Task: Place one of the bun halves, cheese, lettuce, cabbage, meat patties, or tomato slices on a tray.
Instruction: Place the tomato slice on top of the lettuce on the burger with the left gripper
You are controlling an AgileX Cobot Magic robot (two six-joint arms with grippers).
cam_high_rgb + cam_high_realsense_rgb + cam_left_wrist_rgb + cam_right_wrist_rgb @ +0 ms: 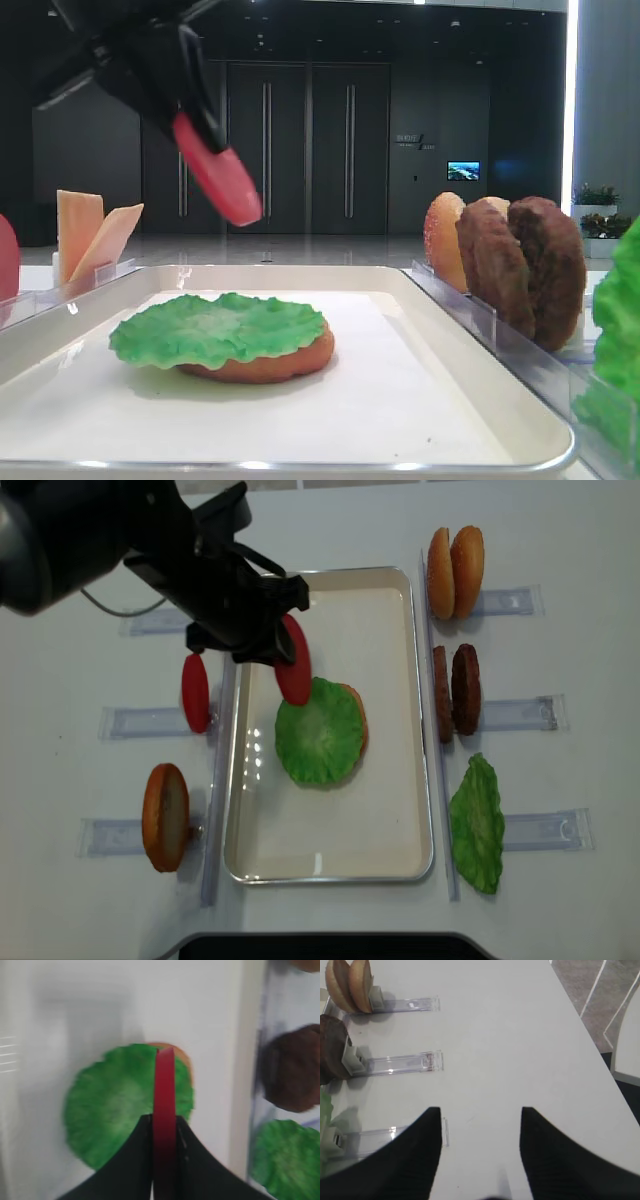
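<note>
**Tomato slice up over the tray, left jaws clamped on it**

Big picture first: white table (560, 540), and centre stage the tray (395, 590), long white rectangle w/ glossy raised rim. On its liner sits the lettuce (318, 735), ruffled green leaf, lying flat on a bun half (358, 715) whose orange edge peeks out on the right side. Low front view confirms: leaf draped over the bun, both resting on the tray floor.

Left arm reaches in from upper left, and the left gripper (283, 650) has its jaws pinched tight on a tomato slice (294, 665), held on edge. Wrist view looks straight down the red disc's rim, black fingers (135, 1155) hugging both faces, lettuce right below. From the front cam the slice hangs well clear above the tray, tilted.

Right gripper (480, 1125) sits off over bare table, jaws spread wide, nothing between them.

Supporting cast in clear racks (520, 715): right of tray, two bun halves (455, 570) upright, meat patties (457, 690) upright, a second lettuce leaf (478, 825). Left of tray: another tomato slice (195, 692) standing on edge, one more bun half (165, 817). Cheese (90, 235) slices lean in a rack at far left of the front view
</note>
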